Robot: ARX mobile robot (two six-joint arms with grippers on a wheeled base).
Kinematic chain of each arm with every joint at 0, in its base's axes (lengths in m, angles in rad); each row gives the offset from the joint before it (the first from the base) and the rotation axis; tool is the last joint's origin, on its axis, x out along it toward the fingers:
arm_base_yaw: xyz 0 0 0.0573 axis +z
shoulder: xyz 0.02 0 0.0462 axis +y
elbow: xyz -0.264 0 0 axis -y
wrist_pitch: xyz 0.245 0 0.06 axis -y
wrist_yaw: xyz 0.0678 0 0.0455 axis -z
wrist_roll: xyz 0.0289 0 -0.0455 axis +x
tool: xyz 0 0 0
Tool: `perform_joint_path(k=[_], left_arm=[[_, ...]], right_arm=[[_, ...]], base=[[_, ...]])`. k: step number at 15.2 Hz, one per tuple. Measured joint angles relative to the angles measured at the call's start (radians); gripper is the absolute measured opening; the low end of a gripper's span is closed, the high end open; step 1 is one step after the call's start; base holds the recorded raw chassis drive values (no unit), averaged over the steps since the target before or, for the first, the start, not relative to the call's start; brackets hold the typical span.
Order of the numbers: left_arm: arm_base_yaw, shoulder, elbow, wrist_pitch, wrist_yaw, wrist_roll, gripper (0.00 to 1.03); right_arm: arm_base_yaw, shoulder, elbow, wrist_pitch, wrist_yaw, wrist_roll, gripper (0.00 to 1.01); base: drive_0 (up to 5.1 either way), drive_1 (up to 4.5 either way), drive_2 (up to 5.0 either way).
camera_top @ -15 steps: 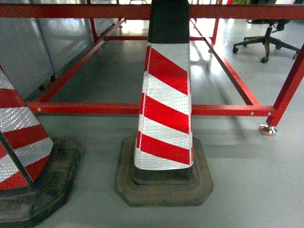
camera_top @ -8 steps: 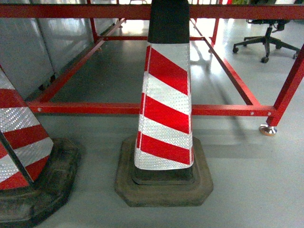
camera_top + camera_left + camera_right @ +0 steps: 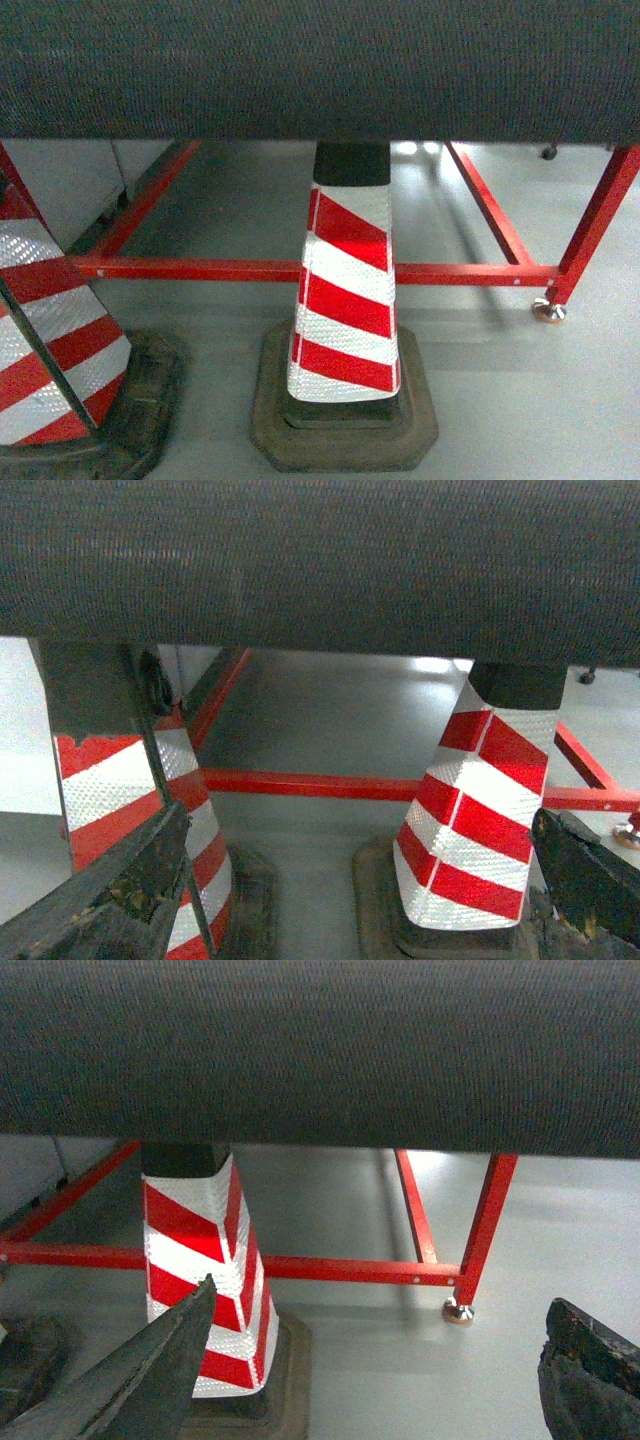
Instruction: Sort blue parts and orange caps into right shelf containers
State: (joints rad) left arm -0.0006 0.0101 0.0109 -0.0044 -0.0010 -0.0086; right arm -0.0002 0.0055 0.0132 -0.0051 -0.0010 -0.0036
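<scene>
The view from the head has risen: a moment ago it looked across the red frame to open floor and an office chair beyond, and now a dark, woven-looking slab fills the whole top of the picture, cutting off the cone at its black tip. The same dark slab hangs across the top of both wrist views. A second cone stands at the left edge, just beside the first. The left tool shows only as two worn black fingers at the bottom corners of its view, spread wide with nothing between them; the right tool is likewise wide apart and holds nothing. None of the blue parts, orange caps, bins or the shelf appear in any view, so where they lie I cannot tell. My guess is the robot is low in front of a counter or mat edge, and sorting has yet to begin: it first needs to bring the parts into sight.
</scene>
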Motion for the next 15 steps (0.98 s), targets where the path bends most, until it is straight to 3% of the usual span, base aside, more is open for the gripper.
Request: perform_joint_path(k=[15], left_arm=[[0.0,0.0,0.0,0.0,0.001,0.009,0.98]], right_arm=[[0.0,0.0,0.0,0.0,0.001,0.004,0.98]], base=[[0.0,0.0,0.0]])
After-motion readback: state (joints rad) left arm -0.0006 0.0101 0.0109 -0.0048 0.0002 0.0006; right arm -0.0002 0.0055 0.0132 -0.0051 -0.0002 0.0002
